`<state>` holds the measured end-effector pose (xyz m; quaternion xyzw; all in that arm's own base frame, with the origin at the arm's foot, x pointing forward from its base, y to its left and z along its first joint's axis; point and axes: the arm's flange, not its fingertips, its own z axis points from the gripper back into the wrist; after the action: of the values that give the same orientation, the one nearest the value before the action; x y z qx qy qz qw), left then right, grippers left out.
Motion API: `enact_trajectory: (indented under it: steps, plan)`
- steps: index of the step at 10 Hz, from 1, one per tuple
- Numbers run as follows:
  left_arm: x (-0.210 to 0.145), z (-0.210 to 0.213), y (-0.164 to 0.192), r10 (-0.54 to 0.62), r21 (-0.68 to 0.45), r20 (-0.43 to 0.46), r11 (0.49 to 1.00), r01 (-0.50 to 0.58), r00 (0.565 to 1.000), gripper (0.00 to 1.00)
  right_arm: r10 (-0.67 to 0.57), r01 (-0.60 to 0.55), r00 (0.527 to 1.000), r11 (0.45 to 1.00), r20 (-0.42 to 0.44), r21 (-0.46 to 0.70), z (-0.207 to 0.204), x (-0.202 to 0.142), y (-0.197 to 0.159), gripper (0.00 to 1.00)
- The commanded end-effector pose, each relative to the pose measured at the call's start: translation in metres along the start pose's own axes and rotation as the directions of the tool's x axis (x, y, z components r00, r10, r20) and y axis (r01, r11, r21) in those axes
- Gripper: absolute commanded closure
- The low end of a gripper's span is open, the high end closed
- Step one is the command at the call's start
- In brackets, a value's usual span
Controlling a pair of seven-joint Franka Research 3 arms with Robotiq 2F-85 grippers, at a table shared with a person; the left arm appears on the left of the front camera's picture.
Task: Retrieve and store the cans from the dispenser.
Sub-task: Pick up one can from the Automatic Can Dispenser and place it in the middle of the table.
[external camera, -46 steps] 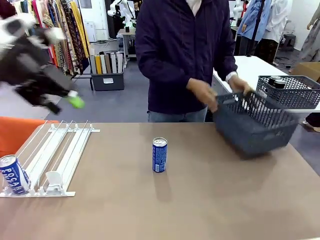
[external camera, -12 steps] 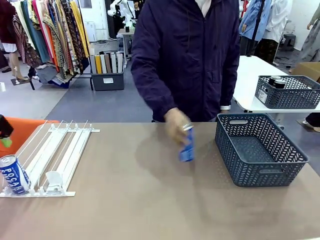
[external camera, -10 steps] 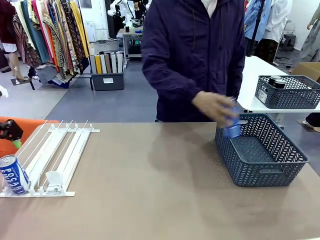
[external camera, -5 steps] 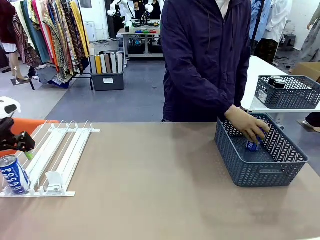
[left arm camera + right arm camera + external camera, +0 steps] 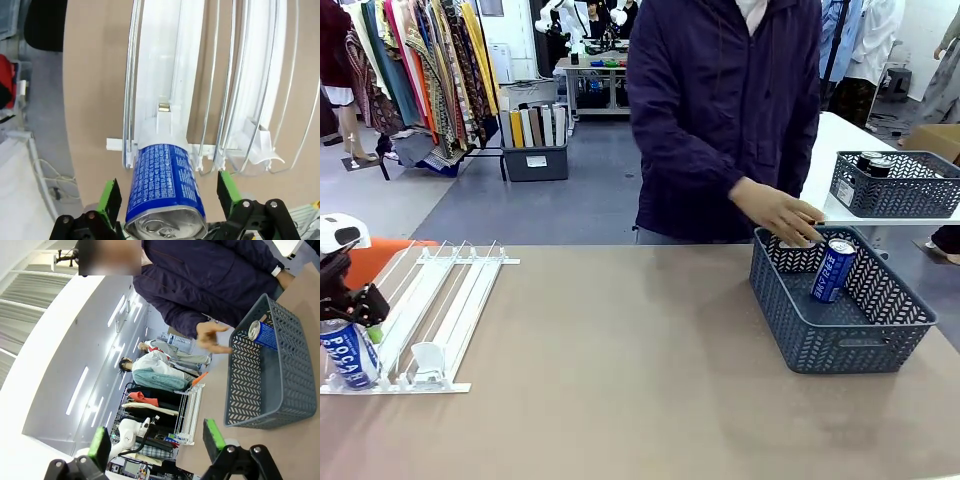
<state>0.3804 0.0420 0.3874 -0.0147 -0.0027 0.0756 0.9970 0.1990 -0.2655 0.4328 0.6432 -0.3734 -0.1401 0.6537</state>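
A blue can [image 5: 348, 352] stands at the near end of the clear dispenser's [image 5: 445, 300] leftmost lane. My left gripper [image 5: 352, 303] hovers just over it, open. In the left wrist view the can [image 5: 165, 185] sits between the green pads [image 5: 111, 199] of my left gripper [image 5: 167, 196], which straddle it with small gaps. A second blue can [image 5: 833, 269] leans inside the dark grey basket [image 5: 840, 335], and the person's hand [image 5: 778, 211] is above the basket's far rim. My right gripper [image 5: 157, 442] is open and holds nothing, facing the basket [image 5: 292, 385] and its can [image 5: 262, 333].
A white pusher [image 5: 425, 358] sits at the near end of another lane. A second grey basket [image 5: 895, 190] holding dark cans stands on a white table at the back right. An orange seat [image 5: 375, 255] lies behind the dispenser. Bare tabletop [image 5: 620, 380] spans the middle.
The person carried the blue can into the basket, let it go and lifted the hand away. My left gripper came down over the can in the dispenser.
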Motion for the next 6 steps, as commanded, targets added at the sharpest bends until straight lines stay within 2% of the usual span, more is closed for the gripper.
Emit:
enact_trajectory:
  steps: [1,6]
  plan:
    - [-0.0051,0.0095,0.0045,-0.023,0.030,0.001,0.999,0.023,1.000,0.00,0.001,-0.001,1.000,1.000,0.009,0.008,-0.0022,0.0029,0.0042,0.00]
    - [-0.0026,0.0038,0.0024,-0.032,0.026,-0.003,0.999,0.032,0.999,0.00,0.001,-0.001,1.000,1.000,0.009,0.008,-0.0022,0.0029,0.0042,0.00]
